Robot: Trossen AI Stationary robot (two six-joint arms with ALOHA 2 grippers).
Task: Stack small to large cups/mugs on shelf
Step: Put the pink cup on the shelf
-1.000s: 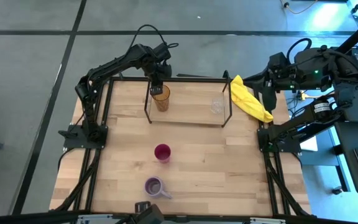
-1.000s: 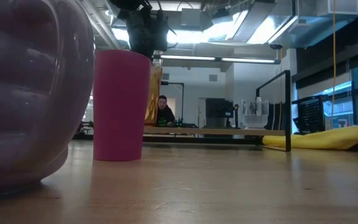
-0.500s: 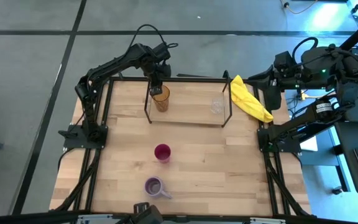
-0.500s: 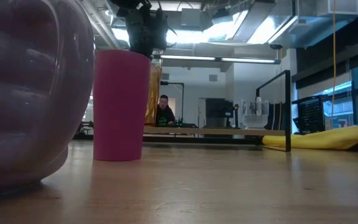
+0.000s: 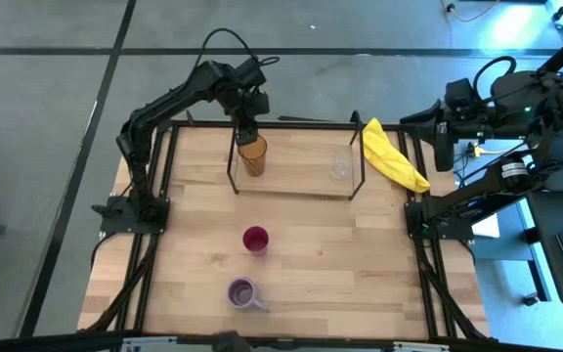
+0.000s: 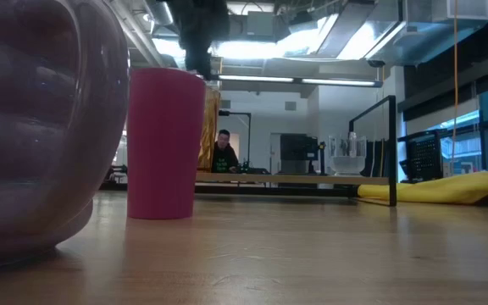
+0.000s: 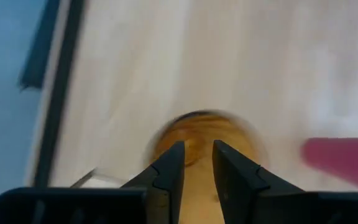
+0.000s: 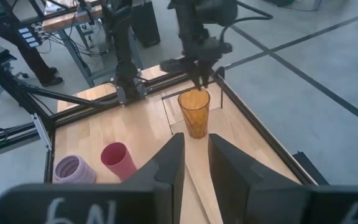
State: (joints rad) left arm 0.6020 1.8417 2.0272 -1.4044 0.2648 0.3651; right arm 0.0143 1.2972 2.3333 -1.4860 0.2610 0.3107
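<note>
A lavender mug [image 6: 36, 127] looms at nine o'clock, filling the near left and resting on the wooden surface [image 6: 295, 254]. Just to its right stands a magenta-red cup [image 6: 165, 142], upright. Behind the cup's right edge, a sliver of the amber tumbler [image 6: 211, 127] shows, on the shelf [image 6: 312, 179] board. A dark arm [image 6: 200, 34] hangs at twelve o'clock above the tumbler. Toward three o'clock, a small clear glass [image 6: 348, 158] sits on the shelf, and a yellow cloth [image 6: 439, 188] lies beyond its black upright. A person [image 6: 223, 152] sits far behind.
</note>
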